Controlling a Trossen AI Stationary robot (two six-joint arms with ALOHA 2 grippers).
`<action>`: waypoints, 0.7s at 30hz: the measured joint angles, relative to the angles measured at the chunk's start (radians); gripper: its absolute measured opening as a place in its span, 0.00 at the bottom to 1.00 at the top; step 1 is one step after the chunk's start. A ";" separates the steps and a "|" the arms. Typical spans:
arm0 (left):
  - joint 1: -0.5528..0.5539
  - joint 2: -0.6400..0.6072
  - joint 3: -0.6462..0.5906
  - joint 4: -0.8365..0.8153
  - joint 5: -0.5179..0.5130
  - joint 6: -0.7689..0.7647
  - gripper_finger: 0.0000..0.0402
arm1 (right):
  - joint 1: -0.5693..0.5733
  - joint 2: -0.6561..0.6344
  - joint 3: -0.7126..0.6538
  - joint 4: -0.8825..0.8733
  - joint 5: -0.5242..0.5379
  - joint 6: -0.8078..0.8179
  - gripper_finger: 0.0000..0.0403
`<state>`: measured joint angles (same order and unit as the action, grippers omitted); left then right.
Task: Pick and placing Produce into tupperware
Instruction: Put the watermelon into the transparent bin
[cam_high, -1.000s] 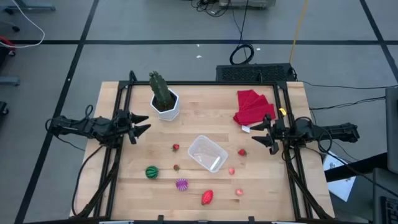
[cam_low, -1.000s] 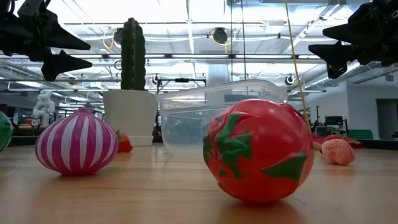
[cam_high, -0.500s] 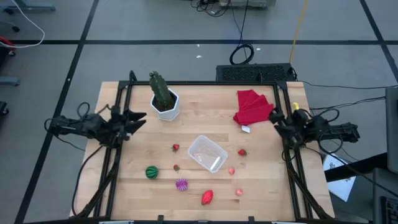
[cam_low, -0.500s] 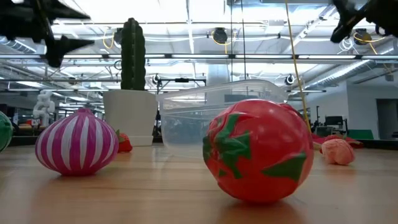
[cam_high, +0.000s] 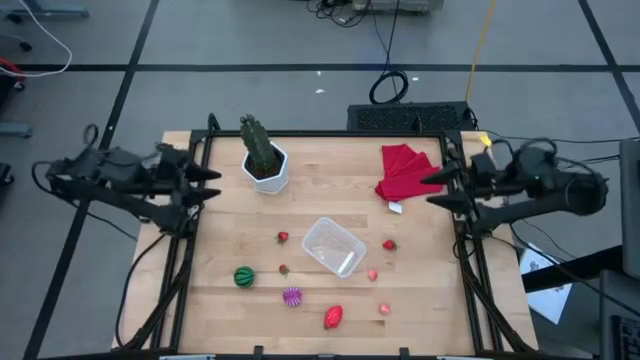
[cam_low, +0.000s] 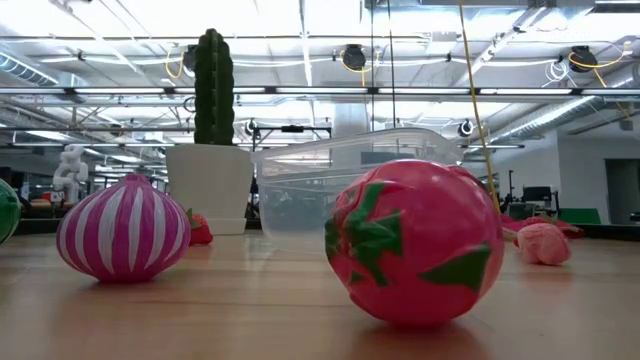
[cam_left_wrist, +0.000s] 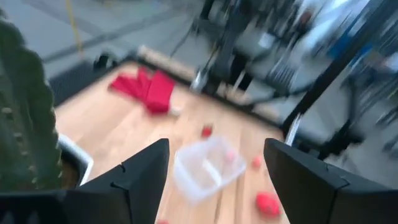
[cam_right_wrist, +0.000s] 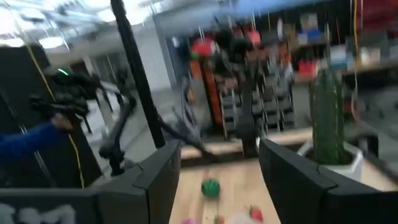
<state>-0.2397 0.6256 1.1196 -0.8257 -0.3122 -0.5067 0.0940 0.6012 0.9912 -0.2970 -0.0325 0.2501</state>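
Both arms have swung up and away from the middle since a second ago: in the high view the left gripper (cam_high: 205, 185) now sits at the left edge of the wooden surface (cam_high: 330, 170), beside the cactus in its white pot (cam_high: 264, 157), and the right gripper (cam_high: 440, 188) at the right edge, just beside the red cloth (cam_high: 405, 172); both have left the low view altogether. Each pair of jaws stands spread, with nothing between them, as both wrist views show. Nothing has been picked yet, so this looks like the very start of the task, with the arms lifting before a first reach. The clear tupperware (cam_high: 333, 245) lies near the centre of the frame, tilted on the surface, and appears empty. Around it the produce is scattered: a green striped melon (cam_high: 243, 276) to its lower left, a purple ridged piece (cam_high: 291, 296) and a large red strawberry (cam_high: 333, 317) below it, small red berries (cam_high: 283, 237) to its left and right, and pink pieces toward the lower right. In the low view the strawberry (cam_low: 415, 243) fills the foreground with the container (cam_low: 340, 185) behind it and a pink-and-white striped piece (cam_low: 123, 228) at left. Next, one arm probably has to descend over a nearby piece, the right one likely toward the berry (cam_high: 389, 244) just right of the container, keeping the jaws wide until they straddle it.
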 joint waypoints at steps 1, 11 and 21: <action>-0.007 0.056 0.047 -0.041 0.001 -0.012 0.66 | 0.000 0.040 0.045 -0.050 -0.001 0.015 0.52; -0.057 0.383 0.253 -0.039 0.255 -0.062 0.66 | 0.000 0.199 0.102 0.106 0.001 0.068 0.52; -0.063 0.435 0.261 -0.048 0.269 -0.195 0.66 | 0.000 0.195 0.100 0.112 0.001 -0.027 0.52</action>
<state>-0.3023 1.0603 1.3804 -0.8734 -0.0429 -0.7014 0.0937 0.7958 1.0912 -0.1851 -0.0315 0.2230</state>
